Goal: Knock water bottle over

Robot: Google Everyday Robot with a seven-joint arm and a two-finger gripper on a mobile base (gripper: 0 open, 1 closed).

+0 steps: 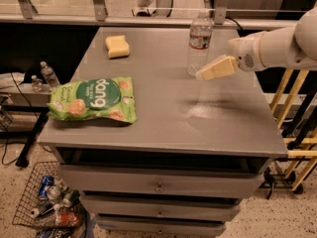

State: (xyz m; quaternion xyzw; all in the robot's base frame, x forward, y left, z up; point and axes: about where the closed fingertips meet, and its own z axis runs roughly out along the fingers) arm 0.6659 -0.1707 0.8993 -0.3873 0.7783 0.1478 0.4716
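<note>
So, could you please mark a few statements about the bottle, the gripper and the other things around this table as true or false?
The water bottle stands upright on the table. True.
The gripper hovers over the green snack bag. False: it is beside the bottle's lower part, on the side away from the bag.
The yellow sponge lies on the bag. False: it lies apart, nearer the table's far edge.
A wire basket holding cans sits on the floor. True.
</note>
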